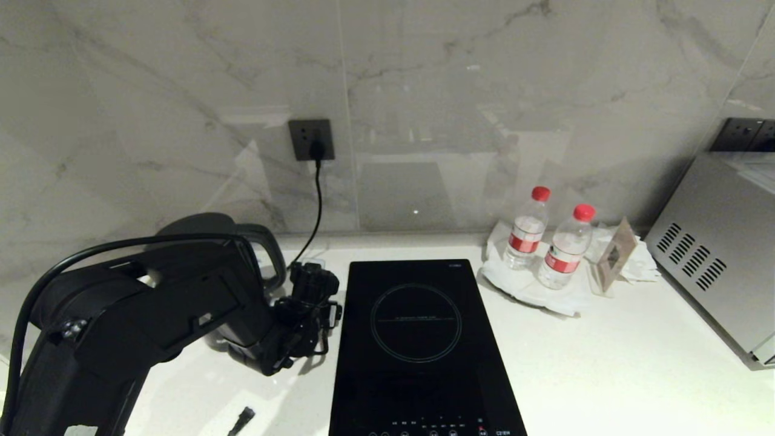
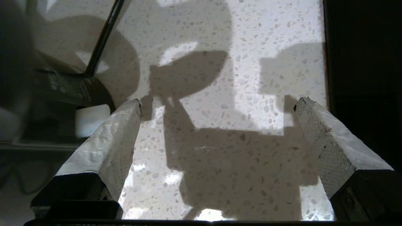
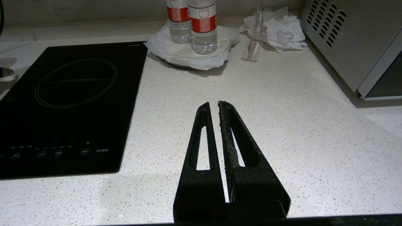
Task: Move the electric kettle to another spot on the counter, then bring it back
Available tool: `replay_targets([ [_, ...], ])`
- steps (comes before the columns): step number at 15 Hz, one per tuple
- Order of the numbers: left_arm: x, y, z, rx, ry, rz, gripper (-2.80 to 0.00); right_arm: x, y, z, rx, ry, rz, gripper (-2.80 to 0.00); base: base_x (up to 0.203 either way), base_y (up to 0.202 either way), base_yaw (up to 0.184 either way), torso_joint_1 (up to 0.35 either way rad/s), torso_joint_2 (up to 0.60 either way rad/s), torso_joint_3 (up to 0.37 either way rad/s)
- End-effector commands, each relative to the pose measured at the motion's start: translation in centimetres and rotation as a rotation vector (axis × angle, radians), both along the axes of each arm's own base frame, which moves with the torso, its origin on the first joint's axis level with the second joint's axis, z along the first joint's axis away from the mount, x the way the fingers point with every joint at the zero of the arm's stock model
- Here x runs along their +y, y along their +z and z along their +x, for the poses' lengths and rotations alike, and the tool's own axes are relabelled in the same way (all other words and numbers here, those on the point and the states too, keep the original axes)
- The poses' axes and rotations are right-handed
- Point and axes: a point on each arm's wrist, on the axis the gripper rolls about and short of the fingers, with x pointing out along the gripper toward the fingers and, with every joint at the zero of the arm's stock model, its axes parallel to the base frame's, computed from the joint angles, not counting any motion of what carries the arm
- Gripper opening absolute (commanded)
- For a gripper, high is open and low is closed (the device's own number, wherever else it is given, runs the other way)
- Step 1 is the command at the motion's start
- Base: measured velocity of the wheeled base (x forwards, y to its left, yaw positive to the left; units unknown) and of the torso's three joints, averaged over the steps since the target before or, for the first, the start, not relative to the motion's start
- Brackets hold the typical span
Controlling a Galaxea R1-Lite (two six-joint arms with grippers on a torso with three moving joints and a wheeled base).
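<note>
Left gripper (image 2: 216, 103), fingers spread and empty over the counter (image 2: 220, 78), electric kettle (image 1: 254, 242) at its ten o'clock; right gripper (image 3: 214, 105) clenched.

Black induction hob (image 1: 424, 345), two red-capped water bottles (image 1: 548, 242), silver microwave (image 1: 720, 248), wall socket (image 1: 311, 139).

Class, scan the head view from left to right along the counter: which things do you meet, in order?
Left arm → kettle → hob → two water bottles → card stand → microwave.
</note>
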Motion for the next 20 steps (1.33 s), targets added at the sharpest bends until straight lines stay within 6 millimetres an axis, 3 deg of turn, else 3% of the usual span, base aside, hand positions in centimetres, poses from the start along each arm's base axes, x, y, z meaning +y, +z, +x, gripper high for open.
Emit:
replay_targets([
  [1, 0.3, 0.7, 0.0, -0.016, 0.009, -0.009, 0.0, 0.0, 0.0, 0.0, 0.0, 0.0, 0.0, -2.8, 0.0, 0.0, 0.0, 0.0, 0.0, 0.0],
  [5, 0.1, 1.6, -0.5, -0.033, -0.002, -0.021, 0.0, 0.0, 0.0, 0.0, 0.0, 0.002, 0.0, -2.8, 0.0, 0.0, 0.0, 0.0, 0.0, 0.0],
  [13, 1.4, 0.0, 0.8, -0.013, 0.038, -0.01, 0.0, 0.0, 0.0, 0.0, 0.0, 0.0, 0.0, -2.8, 0.0, 0.0, 0.0, 0.0, 0.0, 0.0],
  [20, 1.4, -0.6, 0.8, 0.003, 0.036, -0.004, 0.0, 0.0, 0.0, 0.0, 0.0, 0.001, 0.0, -2.8, 0.0, 0.0, 0.0, 0.0, 0.0, 0.0],
])
